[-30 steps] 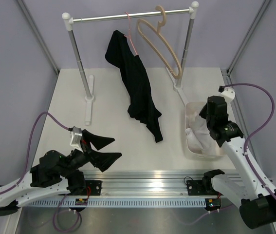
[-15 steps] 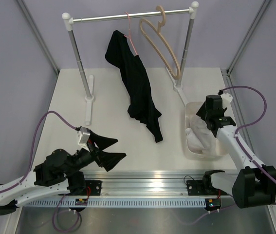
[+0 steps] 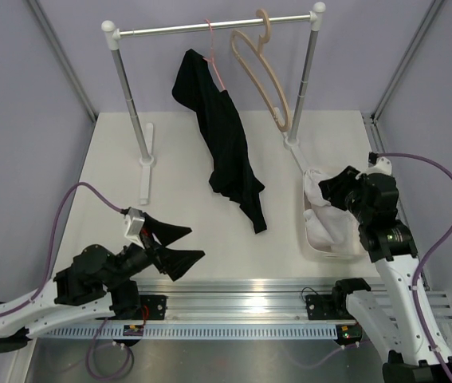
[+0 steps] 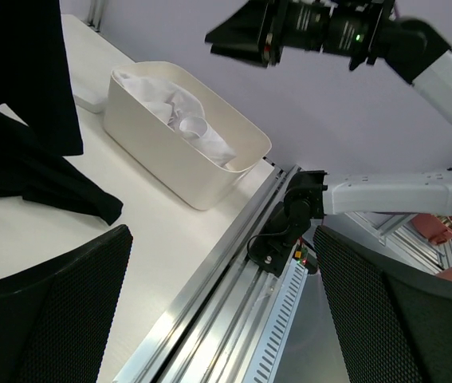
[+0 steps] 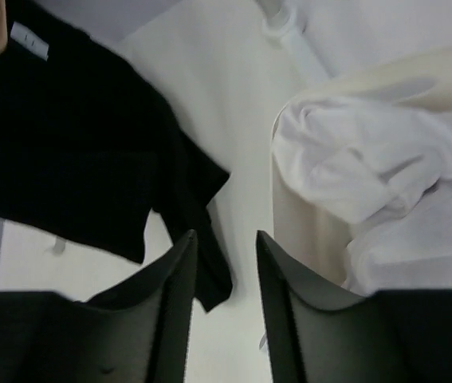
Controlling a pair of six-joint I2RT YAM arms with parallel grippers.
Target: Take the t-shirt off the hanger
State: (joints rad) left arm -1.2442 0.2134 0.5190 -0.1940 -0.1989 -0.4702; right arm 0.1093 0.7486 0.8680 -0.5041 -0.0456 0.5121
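The white t-shirt (image 3: 331,222) lies crumpled inside a cream bin (image 3: 308,239) at the right; it also shows in the left wrist view (image 4: 179,112) and the right wrist view (image 5: 369,171). The beige wooden hanger (image 3: 261,76) hangs bare on the rail, near its right post. My right gripper (image 3: 329,191) hovers over the bin's far left corner, jaws a little apart and empty (image 5: 226,239). My left gripper (image 3: 179,246) is wide open and empty above the table's near left (image 4: 222,239).
A black garment (image 3: 224,148) hangs from a thin pink hanger (image 3: 212,48) on the rail (image 3: 202,30) and trails onto the table; it also shows in the right wrist view (image 5: 74,144). The rack's posts (image 3: 130,96) stand at the back. An aluminium rail (image 3: 233,283) runs along the near edge.
My right arm has moved a little, its gripper staying above the bin. The wooden hanger swings slightly. My left arm has shifted slightly.
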